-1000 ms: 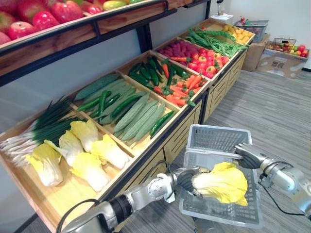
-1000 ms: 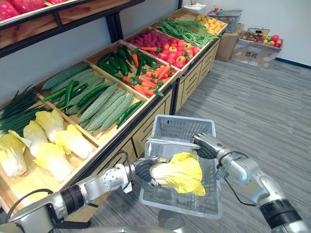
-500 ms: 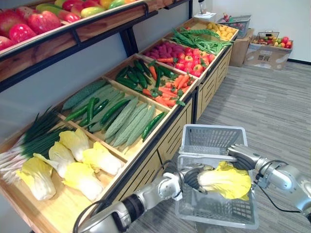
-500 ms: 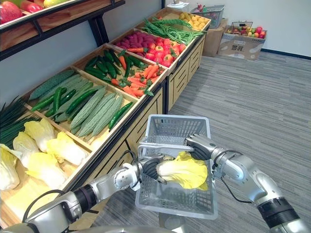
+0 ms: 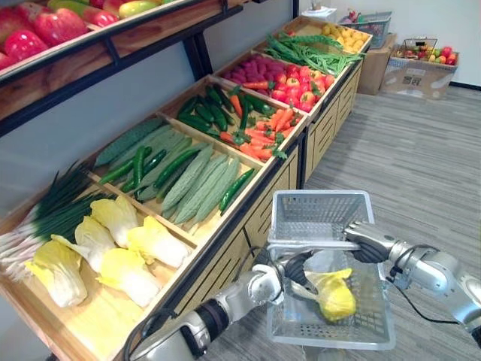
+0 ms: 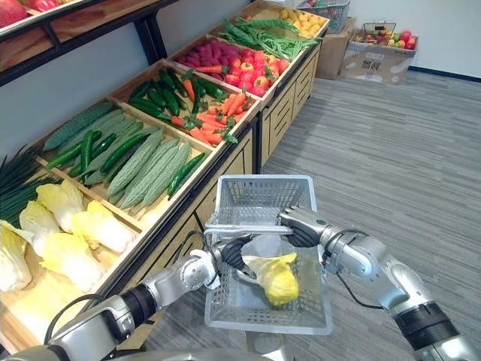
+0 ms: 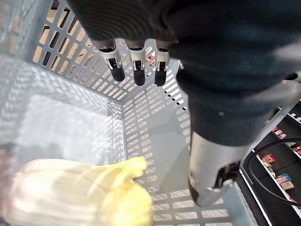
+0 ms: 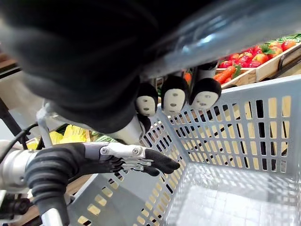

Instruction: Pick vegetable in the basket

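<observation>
One cabbage (image 5: 333, 298) on basket (image 5: 316, 214) floor, left hand (image 5: 295, 268) relaxed just beside.

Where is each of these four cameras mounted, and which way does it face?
Left eye view: on the head, looking down at the basket, the cabbage inside and the produce stand; both arms show.
Right eye view: beside it, same scene, slightly offset; both eyes share left hand and right hand.
Left wrist view: along open fingers into the basket, onto the cabbage.
Right wrist view: past fingers curled on the handle, toward the left hand.
</observation>
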Motion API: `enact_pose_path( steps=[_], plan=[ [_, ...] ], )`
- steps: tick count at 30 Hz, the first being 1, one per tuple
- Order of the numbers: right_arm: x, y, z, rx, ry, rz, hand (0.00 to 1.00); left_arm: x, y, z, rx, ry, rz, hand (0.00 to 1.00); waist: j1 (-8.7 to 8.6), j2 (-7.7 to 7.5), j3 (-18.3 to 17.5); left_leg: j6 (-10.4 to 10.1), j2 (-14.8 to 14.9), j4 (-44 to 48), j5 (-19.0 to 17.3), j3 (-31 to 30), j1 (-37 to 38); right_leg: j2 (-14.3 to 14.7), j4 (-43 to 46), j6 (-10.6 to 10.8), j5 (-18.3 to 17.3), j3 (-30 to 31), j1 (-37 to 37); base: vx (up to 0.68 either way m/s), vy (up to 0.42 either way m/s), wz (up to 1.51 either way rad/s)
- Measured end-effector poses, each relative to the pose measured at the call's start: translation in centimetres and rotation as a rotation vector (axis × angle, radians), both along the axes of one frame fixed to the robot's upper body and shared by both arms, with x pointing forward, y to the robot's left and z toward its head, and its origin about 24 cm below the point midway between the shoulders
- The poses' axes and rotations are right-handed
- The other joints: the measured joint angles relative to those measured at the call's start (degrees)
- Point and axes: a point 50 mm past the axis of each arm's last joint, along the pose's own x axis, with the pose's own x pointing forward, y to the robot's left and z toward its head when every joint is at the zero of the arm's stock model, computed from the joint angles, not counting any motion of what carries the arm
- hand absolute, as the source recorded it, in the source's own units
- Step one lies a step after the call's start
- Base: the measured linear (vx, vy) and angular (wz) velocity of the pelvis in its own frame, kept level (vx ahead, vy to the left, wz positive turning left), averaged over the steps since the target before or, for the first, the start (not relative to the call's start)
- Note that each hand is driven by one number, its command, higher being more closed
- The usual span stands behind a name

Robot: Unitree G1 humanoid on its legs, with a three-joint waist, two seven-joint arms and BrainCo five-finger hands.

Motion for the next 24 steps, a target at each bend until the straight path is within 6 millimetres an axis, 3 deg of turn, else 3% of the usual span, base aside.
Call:
enact_pose_path(
  steps=[12,15,18,24],
  plan=[
    [0.6,-0.5,-1.5,0.044,0.05,-0.112,1.0,0.1,0.0,0.8,-0.019,-0.015,-0.012,0.0,-0.25,0.05,0.1,0.4,0.0,-0.1,0.0,-3.0,-1.2,-1.7,-0.3,0.2,0.1,-2.5,0.8,0.0,0.023,0.13],
    [0.8,-2.3,-3.2,0.057,0.103,-0.267,1.0,-0.6,-0.2,2.6,-0.053,-0.075,-0.09,0.0,0.36,-0.19,0.2,0.9,0.1,-0.3,0.3,-4.9,-1.8,-2.7,-1.1,0.3,0.2,-4.4,1.7,-0.01,0.03,0.35],
    [0.4,-4.7,-4.7,0.085,0.154,-0.448,1.0,-2.0,-0.1,3.9,-0.13,-0.062,-0.13,0.0,2.13,-0.52,0.4,1.2,-0.1,-1.2,1.0,-7.1,-1.8,-3.6,-1.5,0.3,0.2,-6.4,3.0,0.0,0.031,0.4],
    [-2.4,-8.8,-9.6,0.127,0.297,-0.804,1.0,-4.6,0.2,5.7,-0.316,0.036,-0.171,0.0,5.79,-0.77,0.4,1.9,-0.5,-3.5,2.7,-13.4,-2.5,-6.0,-3.7,0.4,0.2,-12.2,6.3,0.01,0.022,0.52]
  ],
)
